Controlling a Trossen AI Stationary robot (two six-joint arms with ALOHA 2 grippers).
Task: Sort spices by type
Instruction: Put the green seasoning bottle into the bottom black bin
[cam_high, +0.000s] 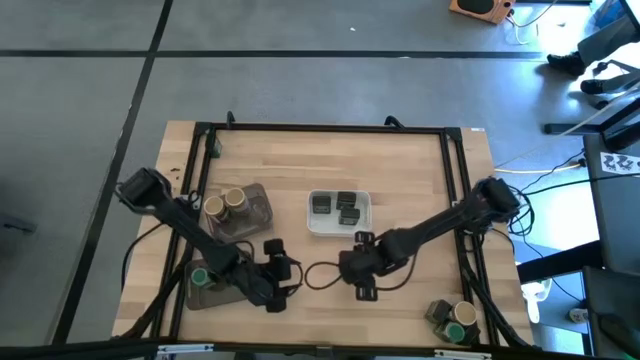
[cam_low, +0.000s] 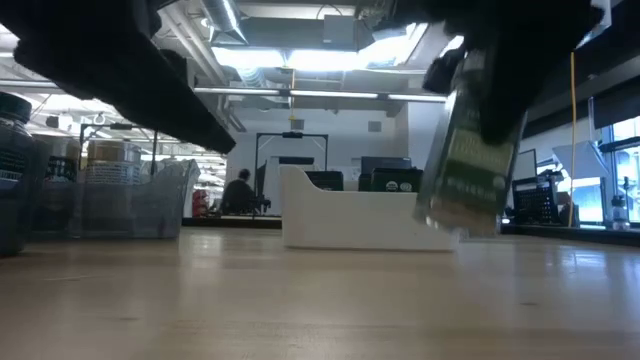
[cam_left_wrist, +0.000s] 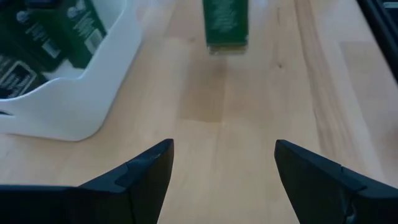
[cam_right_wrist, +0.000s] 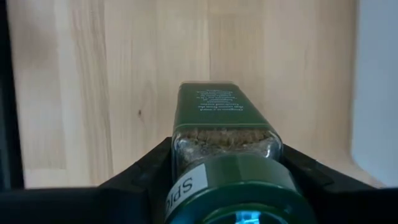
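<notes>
Green-lidded glass jar (cam_right_wrist: 225, 163) in right gripper (cam_right_wrist: 224, 168).

Open left end effector (cam_left_wrist: 224, 168), green jar (cam_left_wrist: 225, 25), white tray (cam_left_wrist: 74, 99)

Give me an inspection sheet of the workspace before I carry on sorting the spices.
Surface: wooden table, bare wood between trays.
Job's things: three dark tins in the white tray; two tan-topped jars in a clear tray; one green-lidded jar in a tray by the left arm; a tin and two jars at the near right corner.
Clutter: nothing seen.
Hands: left hand open, empty, over bare wood; right hand shut on a green-labelled spice jar.
Cables: thin dark loop between the hands; floor cables at right.
Surroundings: seated person far behind.
</notes>
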